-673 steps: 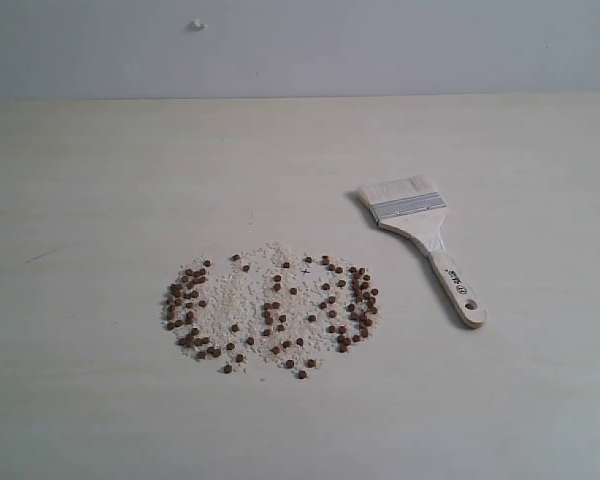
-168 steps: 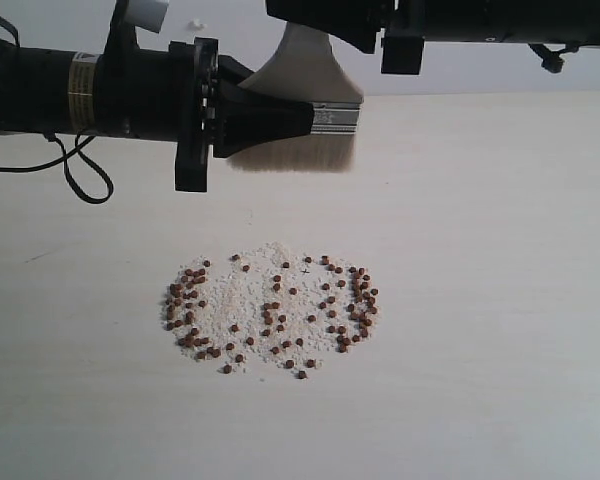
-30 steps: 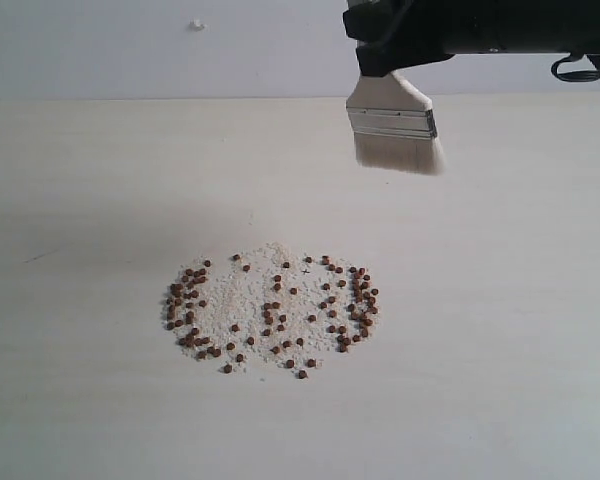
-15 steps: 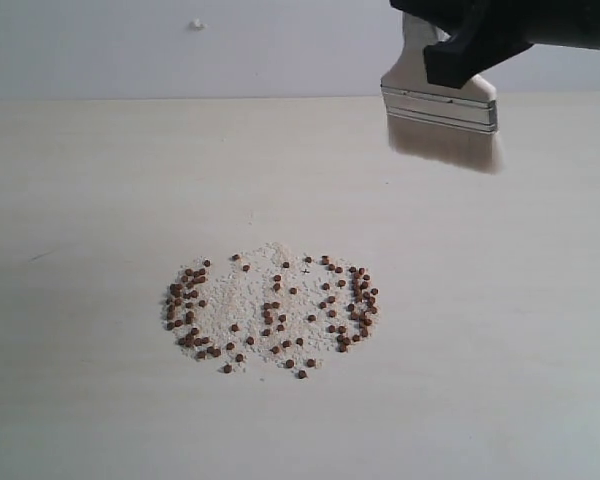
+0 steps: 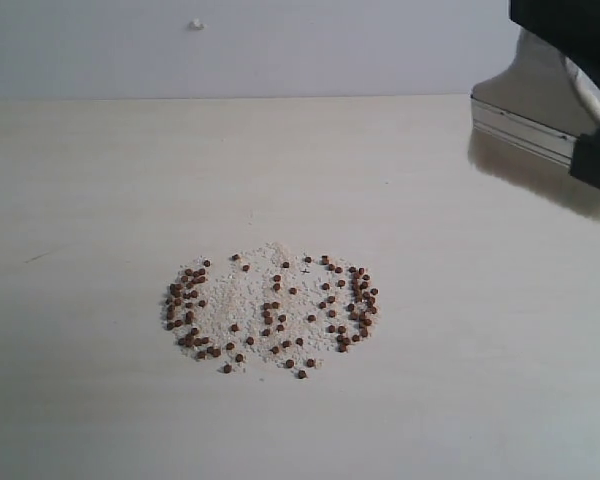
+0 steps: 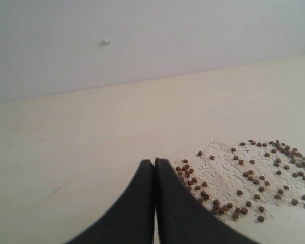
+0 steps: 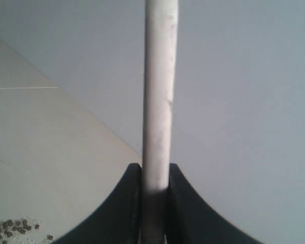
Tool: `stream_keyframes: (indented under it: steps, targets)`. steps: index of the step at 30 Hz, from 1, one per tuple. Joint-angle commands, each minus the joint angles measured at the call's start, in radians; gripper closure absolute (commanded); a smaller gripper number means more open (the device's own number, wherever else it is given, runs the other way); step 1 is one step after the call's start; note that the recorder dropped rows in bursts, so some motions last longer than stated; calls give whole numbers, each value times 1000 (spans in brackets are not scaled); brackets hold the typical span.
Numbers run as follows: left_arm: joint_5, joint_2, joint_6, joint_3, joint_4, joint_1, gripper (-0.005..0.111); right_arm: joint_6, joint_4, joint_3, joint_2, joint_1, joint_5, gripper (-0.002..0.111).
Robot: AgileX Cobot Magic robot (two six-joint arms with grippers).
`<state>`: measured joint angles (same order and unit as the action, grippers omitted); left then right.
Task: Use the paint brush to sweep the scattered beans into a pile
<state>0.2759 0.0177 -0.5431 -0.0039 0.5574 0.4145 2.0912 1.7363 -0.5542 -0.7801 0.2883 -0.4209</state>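
Gripping one paint brush point(image 5: 525, 122), right claw point(image 7: 155, 175) (beans point(image 5: 268, 320): dozens)

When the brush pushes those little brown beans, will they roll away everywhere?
Probably some will. The beans look small and round, so a push likely sends a few rolling sideways. They seem light, so the soft-looking bristles of the paint brush should move them easily. The pale crumbs underneath will likely drag along too.
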Motion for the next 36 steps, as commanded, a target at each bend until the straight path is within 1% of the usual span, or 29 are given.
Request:
stream_keyframes:
  steps: [1, 5, 11, 14, 17, 19, 22, 24, 26, 29, 31, 32, 34, 36]
  targets:
    - [43, -3, -3, 4, 3, 4, 107, 7, 8, 77, 105, -3, 65, 108]
    - [43, -3, -3, 4, 3, 4, 107, -48, 8, 107, 158, -3, 63, 108]
    - [43, -3, -3, 4, 3, 4, 107, -121, 8, 107, 161, -3, -74, 108]
    - [43, -3, -3, 4, 3, 4, 107, -133, 8, 107, 161, -3, -64, 108]
    - [43, -3, -3, 4, 3, 4, 107, -156, 8, 107, 161, -3, -4, 108]
    - [43, -3, -3, 4, 3, 4, 107, -202, 8, 107, 161, -3, 86, 108]
    - [43, -3, -3, 4, 3, 4, 107, -327, 8, 107, 161, -3, 292, 108]
    - [43, -3, -3, 4, 3, 4, 107, -342, 8, 107, 161, -3, 346, 108]
    - [43, -3, -3, 4, 3, 4, 107, -320, 8, 107, 161, -3, 308, 108]
    - [43, -3, -3, 4, 3, 4, 107, -213, 8, 107, 153, -3, 200, 108]
    - [43, -3, -3, 4, 3, 4, 107, -194, 8, 107, 144, -3, 132, 108]
    - [43, -3, -3, 4, 3, 4, 107, -211, -37, 107, 136, -3, 128, 108]
    - [43, -3, -3, 4, 3, 4, 107, -351, -185, 107, 129, -3, 164, 108]
    - [43, -3, -3, 4, 3, 4, 107, -644, -405, 107, 126, -3, 254, 108]
